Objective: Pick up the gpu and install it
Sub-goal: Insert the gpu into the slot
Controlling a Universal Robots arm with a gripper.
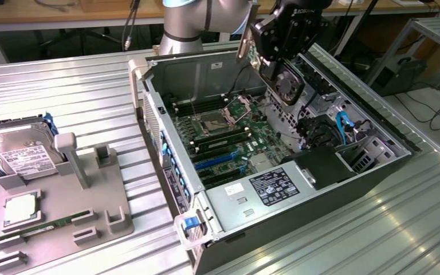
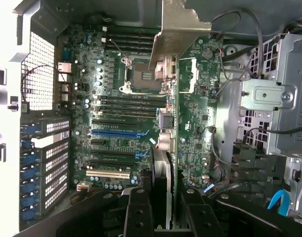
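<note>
Where the arm stands over the open computer case (image 1: 357,189), the entries read:

- Gripper (image 2: 163,210): black, two fingers (image 2: 138,212) pressed against opposite faces of the gpu, pinching it between them.
- Gpu (image 1: 287,85): thin black card, round fan on the face toward the exterior view, silvery metal bracket (image 2: 180,24) at one end. It is held aloft over the far part of the case interior, above the motherboard (image 1: 258,137) and not seated in any slot. In the wrist view it appears edge-on (image 2: 162,168), a dark strip running from the fingers out to the bracket.
- Motherboard: green, lying flat in the case; CPU socket (image 2: 141,74) with its retention frame raised; blue expansion slots (image 2: 116,133) beside black ones.
- Power supply (image 1: 270,189): grey box with a black label, at the near end of the case.
- Blue cable (image 1: 345,126): by the drive bays, on the exterior view's right.
- Grey fixture (image 1: 105,212): on the ribbed metal table (image 1: 67,91), well apart from the case on the exterior view's left. It carries a silver hard drive (image 1: 21,152) with a white label, a processor chip (image 1: 23,209) and a slim green memory stick (image 1: 44,226)
</note>
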